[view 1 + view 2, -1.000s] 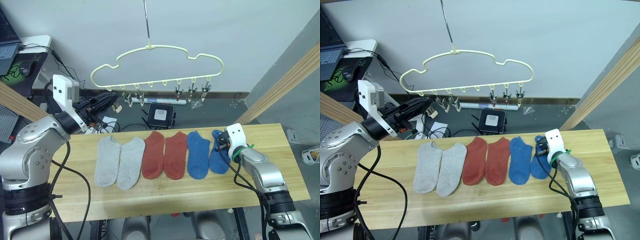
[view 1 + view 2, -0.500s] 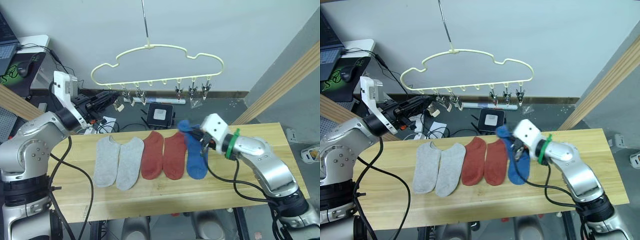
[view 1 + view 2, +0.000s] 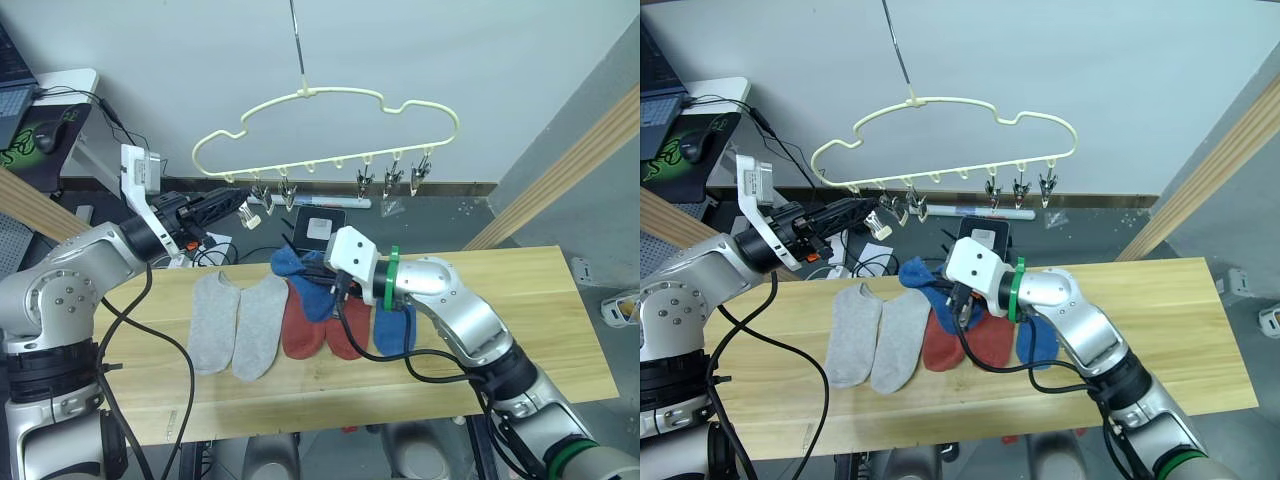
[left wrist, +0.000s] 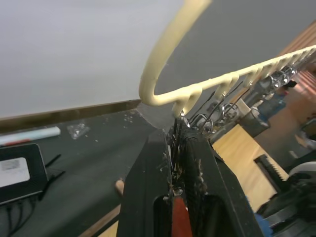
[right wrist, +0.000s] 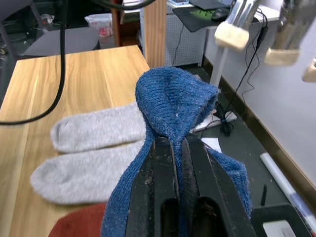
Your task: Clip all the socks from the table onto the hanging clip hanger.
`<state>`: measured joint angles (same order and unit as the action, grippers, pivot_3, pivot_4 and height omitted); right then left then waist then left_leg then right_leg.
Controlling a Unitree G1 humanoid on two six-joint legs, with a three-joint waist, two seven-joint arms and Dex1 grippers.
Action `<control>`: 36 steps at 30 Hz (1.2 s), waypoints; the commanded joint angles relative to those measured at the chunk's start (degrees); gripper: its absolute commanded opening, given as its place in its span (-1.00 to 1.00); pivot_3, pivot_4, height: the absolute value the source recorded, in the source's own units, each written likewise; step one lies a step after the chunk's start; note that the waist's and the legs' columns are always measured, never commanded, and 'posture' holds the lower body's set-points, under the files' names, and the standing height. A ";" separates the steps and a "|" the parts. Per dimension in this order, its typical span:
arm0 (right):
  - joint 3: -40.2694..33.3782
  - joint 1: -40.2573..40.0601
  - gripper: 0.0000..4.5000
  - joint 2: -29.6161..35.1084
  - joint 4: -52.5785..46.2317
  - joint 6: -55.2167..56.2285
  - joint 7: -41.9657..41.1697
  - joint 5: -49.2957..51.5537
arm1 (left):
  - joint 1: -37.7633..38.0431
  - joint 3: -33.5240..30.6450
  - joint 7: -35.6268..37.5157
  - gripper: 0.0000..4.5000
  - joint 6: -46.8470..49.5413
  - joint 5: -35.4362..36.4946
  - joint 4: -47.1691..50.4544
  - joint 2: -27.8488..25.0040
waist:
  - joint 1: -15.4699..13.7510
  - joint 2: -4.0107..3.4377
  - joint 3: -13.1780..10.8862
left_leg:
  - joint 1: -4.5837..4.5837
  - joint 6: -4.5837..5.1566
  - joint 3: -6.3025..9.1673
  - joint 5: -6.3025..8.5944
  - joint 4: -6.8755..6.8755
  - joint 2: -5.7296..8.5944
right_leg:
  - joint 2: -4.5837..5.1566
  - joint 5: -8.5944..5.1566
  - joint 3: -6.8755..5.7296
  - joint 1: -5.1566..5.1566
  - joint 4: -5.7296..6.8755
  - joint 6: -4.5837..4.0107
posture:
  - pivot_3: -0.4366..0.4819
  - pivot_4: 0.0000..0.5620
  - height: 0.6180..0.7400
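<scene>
While five socks lie in a row on the tabletop (image 3: 560, 300), a blue sock (image 3: 305, 280) is gripped in the right pincer (image 3: 325, 280) and held up over the red socks (image 3: 305, 325). At the hanger (image 3: 330, 130), the leftmost clip (image 4: 183, 129) is pinched in the left pincer (image 3: 238, 198), which is clenched.

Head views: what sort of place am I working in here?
Likely a robotics lab or workshop: a wooden table with socks, a clip hanger above, a side desk with a mouse, and floor cables.
</scene>
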<state>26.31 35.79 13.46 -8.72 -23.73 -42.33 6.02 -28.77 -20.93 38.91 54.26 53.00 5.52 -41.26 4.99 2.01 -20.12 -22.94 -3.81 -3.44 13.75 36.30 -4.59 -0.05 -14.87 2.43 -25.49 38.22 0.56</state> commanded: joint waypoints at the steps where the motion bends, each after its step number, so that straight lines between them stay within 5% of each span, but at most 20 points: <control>1: 1.20 2.27 -1.00 -2.46 2.74 4.34 0.16 -1.75 | -0.38 -1.13 -0.08 -0.98 1.90 1.15 -0.84 -1.02 | 0.00 0.01 0.01 | 0.00 0.00 0.00 0.00 0.02 0.00 | 0.00 0.00 -0.01 0.00 0.01 0.00 | -0.36 0.20 1.00; 36: -3.10 8.23 -1.00 -10.03 18.86 18.81 4.18 -7.45 | -0.25 -1.40 1.36 -0.98 4.48 2.08 -1.83 -2.37 | 0.04 0.23 0.14 | -0.11 -0.02 -0.01 0.04 0.65 0.01 | 0.08 0.02 -0.03 -0.22 0.80 -0.03 | -0.32 0.12 1.00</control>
<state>23.74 43.54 4.06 11.60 -6.21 -38.22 -1.35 -29.95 -20.91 40.56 58.34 55.14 3.75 -42.59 5.03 2.24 -19.99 -23.05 -3.83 -3.44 13.79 36.96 -4.58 0.03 -14.85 2.39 -25.71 39.02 0.53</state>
